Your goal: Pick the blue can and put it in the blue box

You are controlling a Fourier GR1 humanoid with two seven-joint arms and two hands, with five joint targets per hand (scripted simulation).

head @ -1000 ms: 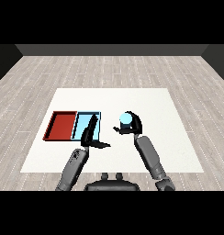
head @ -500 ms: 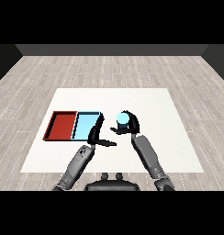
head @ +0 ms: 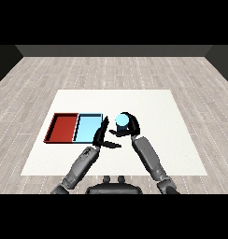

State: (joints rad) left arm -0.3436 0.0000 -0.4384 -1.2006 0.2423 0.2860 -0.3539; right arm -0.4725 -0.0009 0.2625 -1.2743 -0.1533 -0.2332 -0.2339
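Blue can (unlabelled) in right hand.

Right hand curling round the blue can, left hand lying open beside the blue tray, red tray adjoining

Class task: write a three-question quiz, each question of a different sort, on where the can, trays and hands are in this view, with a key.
1. True or false: the blue can already lies in the blue tray.
2. Which hand curls round the can? A) left hand B) right hand
3. Fill in: the red tray lies on the view's ____ side of the blue tray.

Key: 1 false; 2 B; 3 left.
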